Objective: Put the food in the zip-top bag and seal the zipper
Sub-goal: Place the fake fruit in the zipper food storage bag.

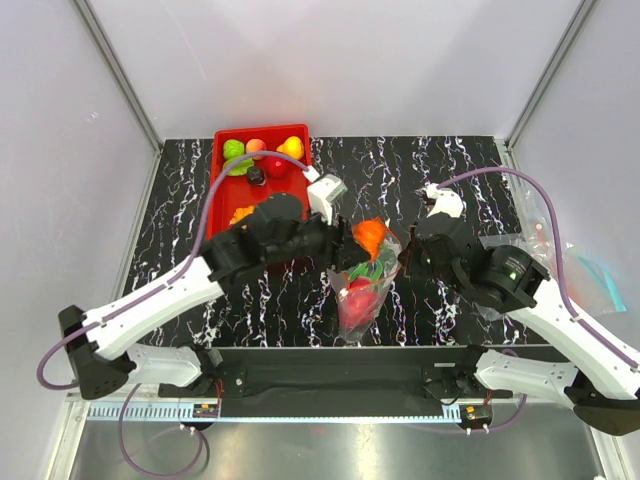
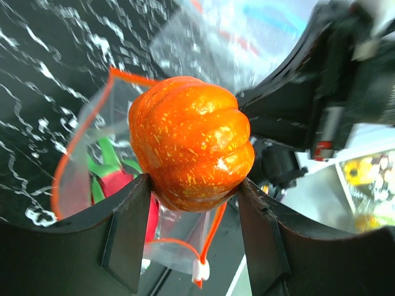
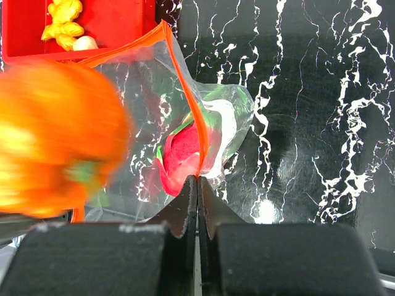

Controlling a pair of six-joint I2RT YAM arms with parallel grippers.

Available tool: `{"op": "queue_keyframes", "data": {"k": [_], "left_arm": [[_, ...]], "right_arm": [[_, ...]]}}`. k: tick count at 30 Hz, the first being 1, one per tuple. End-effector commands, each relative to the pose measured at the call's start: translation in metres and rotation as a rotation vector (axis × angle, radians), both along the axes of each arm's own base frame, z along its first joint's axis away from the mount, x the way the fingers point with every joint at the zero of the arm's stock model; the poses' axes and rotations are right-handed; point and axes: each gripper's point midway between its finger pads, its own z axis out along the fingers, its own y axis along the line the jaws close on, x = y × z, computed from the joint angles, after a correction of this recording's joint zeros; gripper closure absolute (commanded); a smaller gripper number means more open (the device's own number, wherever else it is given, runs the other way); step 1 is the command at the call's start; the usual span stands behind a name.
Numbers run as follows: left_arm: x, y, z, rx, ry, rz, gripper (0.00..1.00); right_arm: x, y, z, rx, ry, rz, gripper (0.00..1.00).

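Observation:
My left gripper [image 1: 362,246] is shut on an orange toy pumpkin [image 1: 371,234], a piece of the food, and holds it over the open mouth of the zip-top bag [image 1: 362,292]. In the left wrist view the pumpkin [image 2: 190,142] sits between both fingers [image 2: 133,228], above the bag's orange-red zipper [image 2: 79,139]. A magenta and green piece [image 3: 182,154] lies inside the bag [image 3: 139,92]. My right gripper [image 3: 197,180] is shut on the zipper [image 3: 185,105] and holds that edge of the mouth up; it [image 1: 404,258] stands just right of the bag.
A red tray [image 1: 262,131] at the back left holds more food: green [image 1: 236,152], yellow [image 1: 291,148], red [image 1: 275,166] and a dark piece [image 1: 256,176]. A second clear bag with a blue tint [image 1: 592,270] lies at the right edge, behind my right arm.

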Motion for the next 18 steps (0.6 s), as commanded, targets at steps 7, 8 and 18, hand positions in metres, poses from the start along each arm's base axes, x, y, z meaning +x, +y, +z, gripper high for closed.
{"op": "queue_keyframes", "data": {"k": [7,8,18], "left_arm": [[0.015,0.003,-0.011,0.072,0.004,0.088,0.01],[0.016,0.005,-0.007,0.066,-0.003,0.097,0.01],[0.097,0.082,0.006,0.179,-0.038,0.423,0.01]], "right_arm": [[0.011,-0.003,0.015,0.03,-0.068,-0.047,1.0],[0.012,-0.004,0.015,0.027,-0.071,-0.05,1.0],[0.01,-0.006,0.016,0.013,-0.074,-0.031,1.0]]}}
